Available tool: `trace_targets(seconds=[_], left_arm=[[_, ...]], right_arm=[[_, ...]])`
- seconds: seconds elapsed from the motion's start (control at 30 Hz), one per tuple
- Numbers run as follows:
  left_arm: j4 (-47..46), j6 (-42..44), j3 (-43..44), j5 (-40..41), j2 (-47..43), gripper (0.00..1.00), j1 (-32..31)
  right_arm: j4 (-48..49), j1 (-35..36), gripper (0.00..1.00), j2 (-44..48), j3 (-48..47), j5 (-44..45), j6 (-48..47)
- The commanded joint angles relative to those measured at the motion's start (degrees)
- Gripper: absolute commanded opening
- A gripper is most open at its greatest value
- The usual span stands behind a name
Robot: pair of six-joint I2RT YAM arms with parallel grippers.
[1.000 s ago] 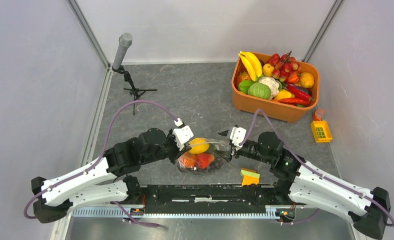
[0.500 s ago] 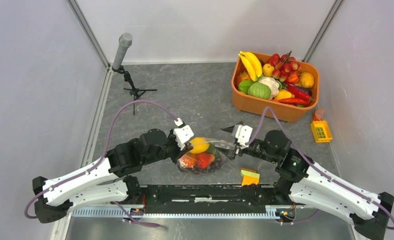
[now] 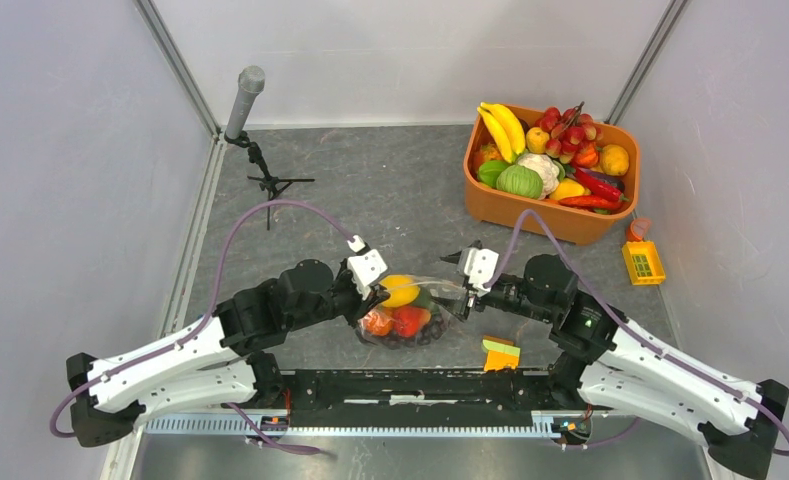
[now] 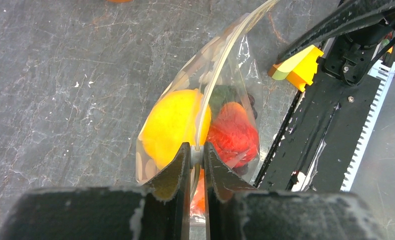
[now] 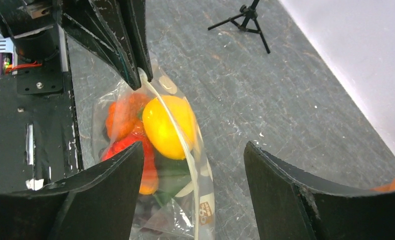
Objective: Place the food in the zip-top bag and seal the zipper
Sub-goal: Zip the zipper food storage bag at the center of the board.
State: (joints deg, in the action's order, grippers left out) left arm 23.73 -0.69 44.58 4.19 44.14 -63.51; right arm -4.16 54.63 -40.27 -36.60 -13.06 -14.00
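The clear dotted zip-top bag lies between the two arms, hanging from its top edge. Through it the food shows: a yellow piece, a red one, and orange and green pieces below. My left gripper is shut on the left end of the white zipper, holding the bag up. My right gripper stands open astride the bag's right end. The zipper strip runs between its fingers without touching either. In the top view the left gripper and right gripper face each other.
An orange tub full of toy produce stands at the back right. A small yellow crate sits by the right wall. An orange and green block lies near the black base rail. A microphone tripod stands at the back left.
The right gripper's jaws have spread a little wider around the bag's right end, and the right arm has shifted slightly. The left gripper and the bag have stayed put.
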Motion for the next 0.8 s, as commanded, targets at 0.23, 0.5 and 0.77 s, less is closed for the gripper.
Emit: trace_targets(seconds=[0.23, 0.5, 0.77], left_arm=[[-2.77, -2.9, 0.47, -1.01, 0.46, 0.02, -0.01], [-2.56, -2.75, 0.08, -0.57, -2.23, 0.02, 0.04], [-2.39, -2.39, -0.19, 0.13, -3.88, 0.02, 0.0]], right_arm=[[-1.83, -0.05, 0.79, -3.76, -3.95, -6.96, -1.65], [-4.9, -0.03, 0.77, -10.22, -6.49, -6.72, -3.6], [-3.92, 0.0, 0.67, -13.34, -6.32, -7.27, -3.58]])
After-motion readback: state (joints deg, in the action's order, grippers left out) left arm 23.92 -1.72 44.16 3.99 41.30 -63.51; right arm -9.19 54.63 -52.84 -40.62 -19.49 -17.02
